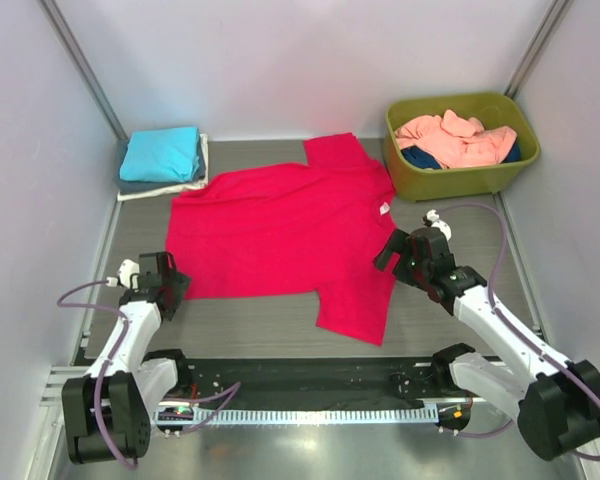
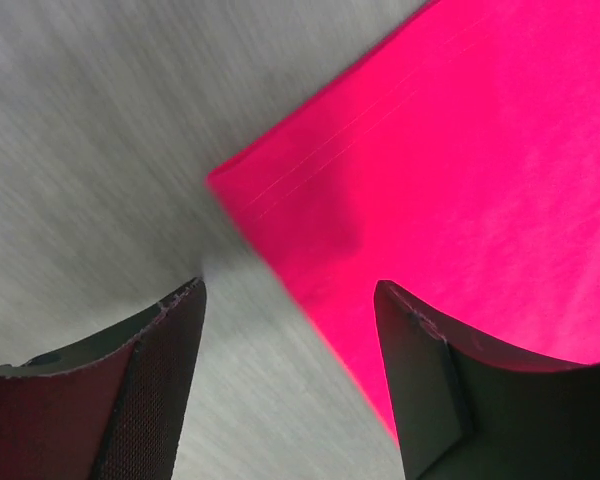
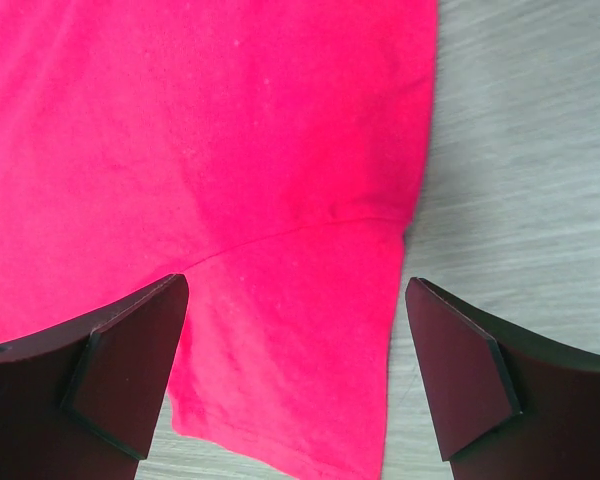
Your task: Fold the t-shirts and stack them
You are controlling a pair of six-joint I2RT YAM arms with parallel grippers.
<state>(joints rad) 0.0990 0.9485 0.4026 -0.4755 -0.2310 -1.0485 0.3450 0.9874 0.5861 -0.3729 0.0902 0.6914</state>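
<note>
A crimson-pink t-shirt (image 1: 280, 235) lies spread flat on the table, collar to the right, sleeves at the far and near right. My left gripper (image 1: 170, 285) is open and empty over its near left hem corner (image 2: 280, 210). My right gripper (image 1: 390, 250) is open and empty just above the near sleeve (image 3: 300, 330), by the shoulder seam. A folded stack with a turquoise t-shirt (image 1: 162, 153) on top, grey-blue and white below, sits at the far left. Salmon-pink t-shirts (image 1: 455, 140) and a dark blue one (image 1: 420, 158) lie crumpled in the tub.
An olive-green plastic tub (image 1: 460, 178) stands at the far right corner. White walls close the table on three sides. A black rail (image 1: 300, 385) runs along the near edge between the arm bases.
</note>
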